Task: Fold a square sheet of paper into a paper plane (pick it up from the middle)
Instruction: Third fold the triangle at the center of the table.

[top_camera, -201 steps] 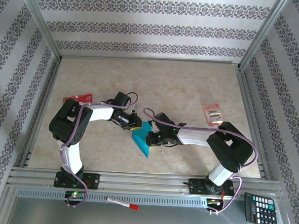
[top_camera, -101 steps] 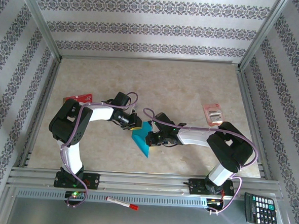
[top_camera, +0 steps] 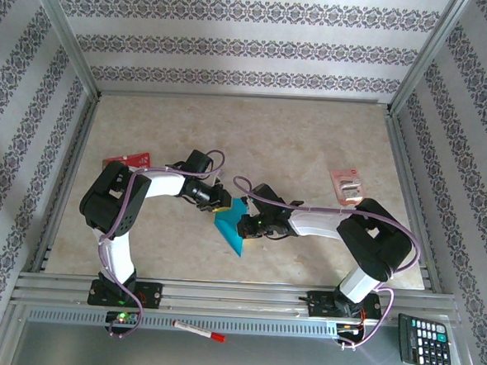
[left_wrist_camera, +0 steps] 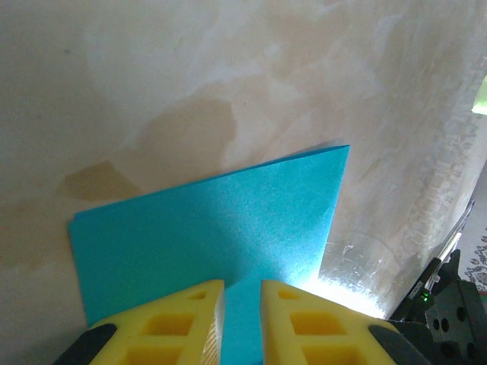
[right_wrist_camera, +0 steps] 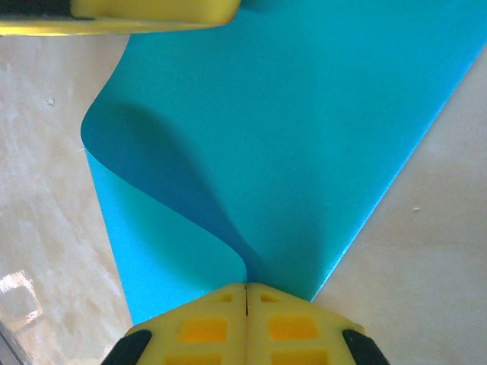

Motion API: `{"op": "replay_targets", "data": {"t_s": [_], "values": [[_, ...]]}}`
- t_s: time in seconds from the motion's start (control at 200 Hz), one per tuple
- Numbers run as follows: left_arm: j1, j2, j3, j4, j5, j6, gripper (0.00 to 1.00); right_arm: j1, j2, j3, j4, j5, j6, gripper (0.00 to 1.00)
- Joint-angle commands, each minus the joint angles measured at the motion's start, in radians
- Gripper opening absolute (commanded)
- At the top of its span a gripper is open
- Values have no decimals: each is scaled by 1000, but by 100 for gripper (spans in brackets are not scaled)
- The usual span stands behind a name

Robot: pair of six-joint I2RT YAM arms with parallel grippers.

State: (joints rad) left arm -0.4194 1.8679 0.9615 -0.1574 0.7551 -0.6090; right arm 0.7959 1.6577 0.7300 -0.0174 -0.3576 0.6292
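Note:
The square sheet of paper (top_camera: 232,224) is teal-blue and lies part-folded on the table between my two arms. My right gripper (right_wrist_camera: 246,289) is shut on its near edge, and the paper (right_wrist_camera: 304,137) curls up from the pinch into a soft fold. In the top view this gripper (top_camera: 246,226) sits at the sheet's right side. My left gripper (left_wrist_camera: 242,293) hovers low over the opposite side of the paper (left_wrist_camera: 221,220), its yellow fingers a narrow gap apart with flat paper showing between them. One left finger (right_wrist_camera: 137,14) shows at the sheet's far edge. In the top view the left gripper (top_camera: 220,204) sits at the sheet's upper left.
A red-and-white card (top_camera: 127,159) lies at the table's left and a small packet (top_camera: 347,185) at the right. A marker pen (top_camera: 200,330) and a calculator (top_camera: 423,341) rest in front of the arm bases. Metal frame rails border the table.

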Motion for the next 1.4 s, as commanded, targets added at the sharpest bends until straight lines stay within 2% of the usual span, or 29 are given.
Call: {"op": "replay_targets", "data": {"t_s": [0.0, 0.23, 0.365, 0.515, 0.759, 0.884, 1.029, 1.204, 1.394], "values": [[-15, -2, -4, -37, -26, 0, 23, 0, 5, -34, -21, 32, -3, 0], [-4, -55, 61, -56, -53, -18, 30, -7, 23, -48, -24, 58, 10, 0], [39, -93, 64, -54, -70, -37, 31, -24, 34, -22, -29, 59, 2, 0], [82, -186, 6, -29, -105, -68, 32, -42, 59, 17, -32, 57, -4, 0], [84, -330, -130, -6, -112, -121, 27, -80, 120, 111, -51, 31, -48, 0], [51, -415, -214, 22, -101, -168, 24, -98, 164, 162, -63, 14, -72, 0], [-39, -485, -301, 103, -106, -229, 17, -104, 199, 186, -65, -2, -77, 0], [-124, -455, -339, 232, -82, -295, 7, -109, 208, 176, -62, -2, -77, 0], [-172, -364, -336, 339, -61, -332, 4, -109, 209, 172, -55, -7, -74, 0]]}}
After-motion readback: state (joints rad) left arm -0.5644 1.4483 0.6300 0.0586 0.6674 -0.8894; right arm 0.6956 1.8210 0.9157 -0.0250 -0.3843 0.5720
